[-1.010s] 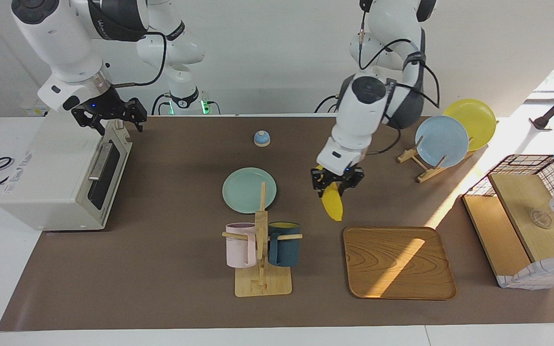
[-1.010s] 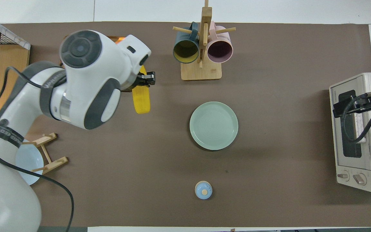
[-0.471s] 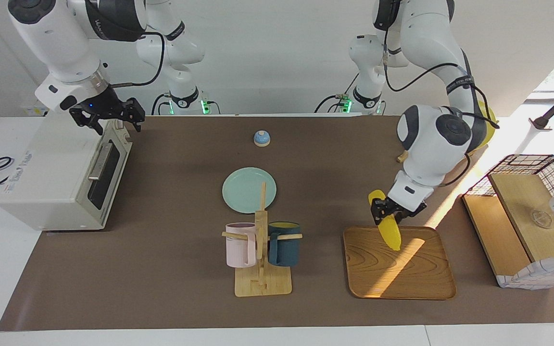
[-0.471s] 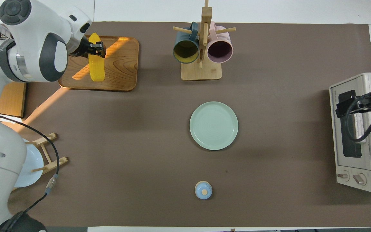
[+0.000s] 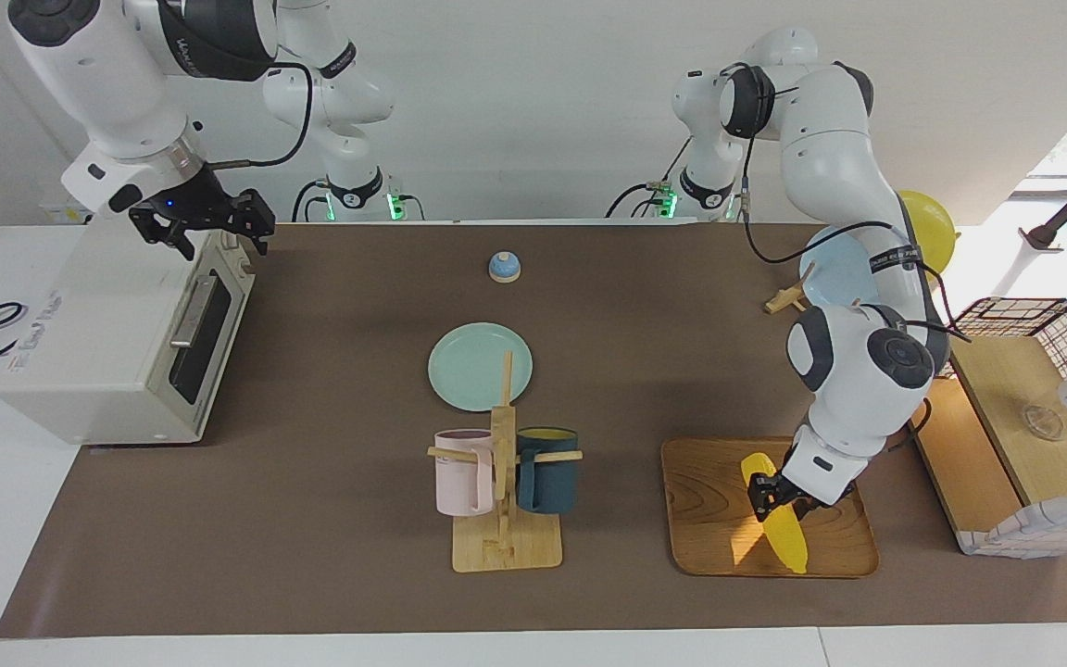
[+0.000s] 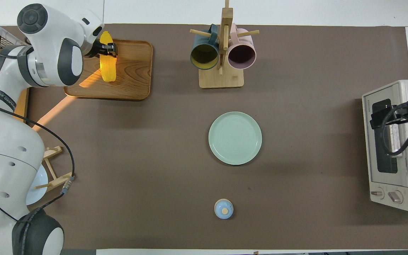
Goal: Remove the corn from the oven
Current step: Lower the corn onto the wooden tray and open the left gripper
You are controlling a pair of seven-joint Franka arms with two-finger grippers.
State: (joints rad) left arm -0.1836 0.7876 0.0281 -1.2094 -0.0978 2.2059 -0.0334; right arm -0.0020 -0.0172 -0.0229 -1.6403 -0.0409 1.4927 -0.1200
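On the brown worktop point(image 5: 330, 574), the mug rack point(image 5: 503, 500) with a pink mug point(image 5: 461, 472) and a dark blue mug point(image 5: 547, 471) stands beside the wooden tray point(image 5: 709, 528), farther from the robots than the green plate point(image 5: 469, 371). A small blue bell point(image 5: 504, 267) sits near the robots' edge. Toward the left arm's end are a plate stand point(image 5: 788, 298) with a pale blue plate point(image 5: 834, 269) and a yellow plate point(image 5: 932, 222), mostly hidden by the arm, and a wire basket point(image 5: 1015, 320) on a wooden box. Nothing lies between the tray and the oven except open mat, the mug rack and the green plate.

The left arm folds down steeply over the tray, its left pincer point(image 5: 779, 500) clamped on the corn point(image 5: 779, 526), which slants with its tip at or just above the tray; whether it touches I cannot tell. In the overhead view the corn point(image 6: 106, 65) lies over the tray's point(image 6: 133, 71) middle. The right pincer point(image 5: 205, 222) hangs with its fingers apart over the top front edge of the oven point(image 5: 98, 343), whose door is shut.

A second ago the corn hung over bare mat between the green plate and the tray; it has since been carried over the tray and lowered. The right arm has barely moved.
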